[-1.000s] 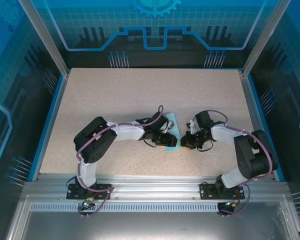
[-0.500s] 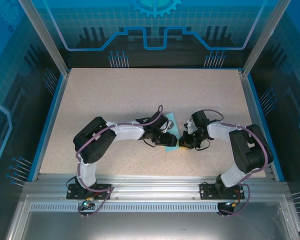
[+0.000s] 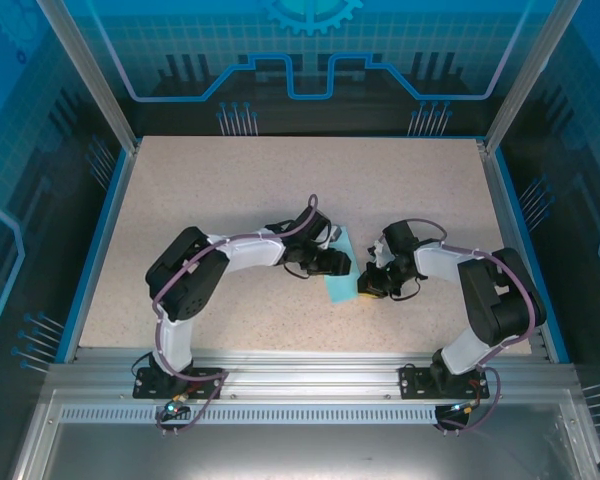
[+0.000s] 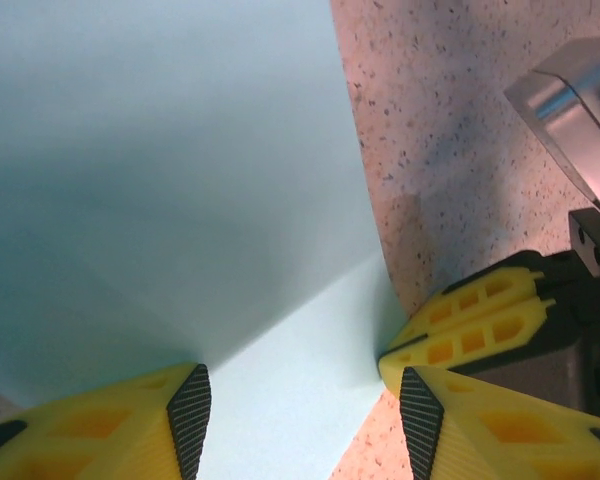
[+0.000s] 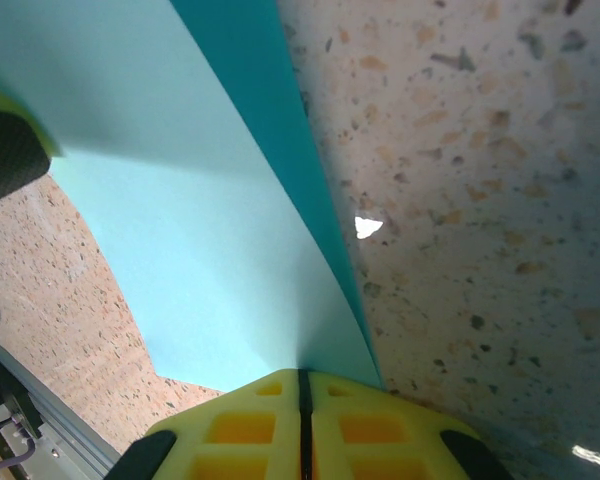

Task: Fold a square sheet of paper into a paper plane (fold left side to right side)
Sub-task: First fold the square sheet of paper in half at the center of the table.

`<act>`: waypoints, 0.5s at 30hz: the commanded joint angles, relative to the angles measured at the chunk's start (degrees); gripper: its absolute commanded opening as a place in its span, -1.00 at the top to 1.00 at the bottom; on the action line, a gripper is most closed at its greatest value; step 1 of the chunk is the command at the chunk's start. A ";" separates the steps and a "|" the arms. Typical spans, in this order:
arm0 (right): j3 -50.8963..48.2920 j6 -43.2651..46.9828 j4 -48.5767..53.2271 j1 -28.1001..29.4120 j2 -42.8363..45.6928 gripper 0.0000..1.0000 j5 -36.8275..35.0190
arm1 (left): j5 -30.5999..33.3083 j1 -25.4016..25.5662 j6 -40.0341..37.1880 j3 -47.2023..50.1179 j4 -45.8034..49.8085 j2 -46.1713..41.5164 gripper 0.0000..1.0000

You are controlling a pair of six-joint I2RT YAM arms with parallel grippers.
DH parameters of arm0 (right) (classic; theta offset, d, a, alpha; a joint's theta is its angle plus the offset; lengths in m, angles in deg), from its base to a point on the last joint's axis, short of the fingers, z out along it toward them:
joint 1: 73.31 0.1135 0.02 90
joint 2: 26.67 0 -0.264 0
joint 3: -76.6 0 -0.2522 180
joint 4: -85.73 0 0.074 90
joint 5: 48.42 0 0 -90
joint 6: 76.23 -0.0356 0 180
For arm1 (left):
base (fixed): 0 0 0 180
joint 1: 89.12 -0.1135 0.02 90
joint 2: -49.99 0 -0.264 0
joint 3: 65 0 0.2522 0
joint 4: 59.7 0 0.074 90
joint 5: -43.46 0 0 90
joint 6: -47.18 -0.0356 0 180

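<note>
One square sheet of paper (image 3: 338, 290), light blue, lies on the speckled table (image 3: 230, 190) in the overhead view. It sits between two grippers: the left gripper (image 3: 340, 264) over its far-left part, the right gripper (image 3: 366, 290) touching its right edge.

From the left wrist, the left gripper (image 4: 305, 405) stands about half open and holds nothing. Its pads (image 4: 188, 405) straddle the sheet, which seems to lift in a curved flap above the diagonal edge of a shadow.

From the right wrist, the right gripper (image 5: 300, 405) is closed tight. The sheet's edge runs straight into the seam between its fingers, so I take it as pinched there.

To my eye a fold is in hand, with one layer raised and not yet flat. Next, I'd judge, the fold must be pressed down while the other gripper pins the paper. No plane yet.
</note>
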 commanded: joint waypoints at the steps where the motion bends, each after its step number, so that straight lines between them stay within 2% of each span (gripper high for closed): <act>1: -1.05 0.89 3.22 0.41 -2.15 0.82 -7.99 | 0.80 -1.40 -1.83 -1.48 2.77 1.93 -0.14; 8: -0.86 0.88 3.67 0.42 -2.06 0.82 -8.13 | 1.80 -1.76 -2.94 -2.33 4.10 3.51 -0.14; 15: -0.75 1.06 4.11 0.41 -2.06 0.82 -7.94 | 2.42 -4.80 -3.89 -5.00 6.03 5.58 -0.16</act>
